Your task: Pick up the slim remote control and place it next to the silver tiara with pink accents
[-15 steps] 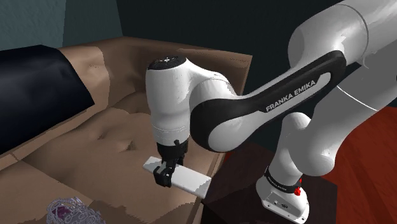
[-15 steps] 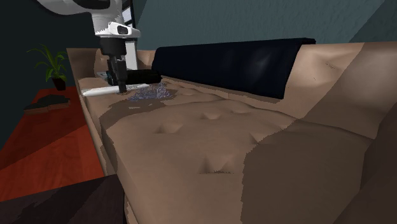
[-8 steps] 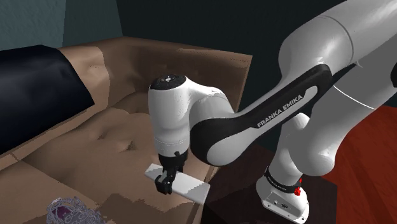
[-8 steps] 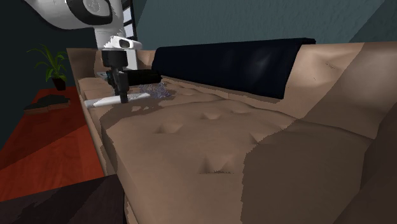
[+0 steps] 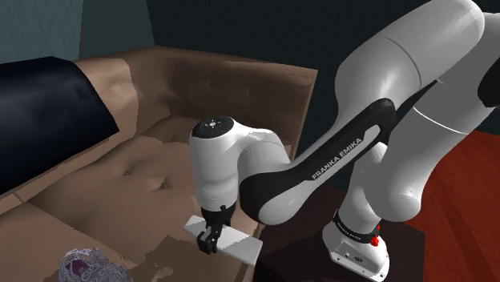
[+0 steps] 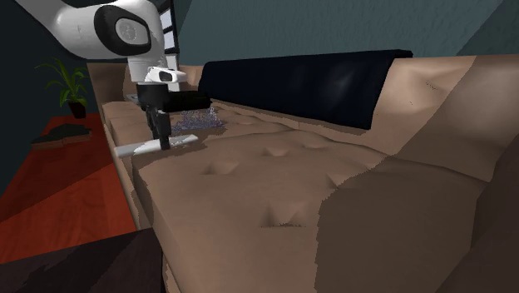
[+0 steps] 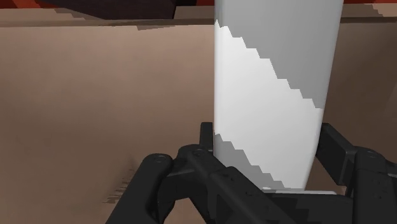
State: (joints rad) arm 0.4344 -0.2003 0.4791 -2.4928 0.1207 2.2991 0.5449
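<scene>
Brown tufted sofa seat. In the shoulder view, a silver-pink wire tiara is seen at 8 o'clock and a slim white flat remote at 6, by the seat's front edge. The remote is clamped between the black two-finger gripper, long axis square to the fingers. Judged light, rigid and smooth-sided, so slip is possible; a mid-length hold across the narrow width is preferred.

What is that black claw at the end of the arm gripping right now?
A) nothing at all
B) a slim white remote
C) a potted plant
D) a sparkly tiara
B: in the wrist view the gripper has its two black fingers pressed against either side of the slim white remote, clasping it between them.
</scene>
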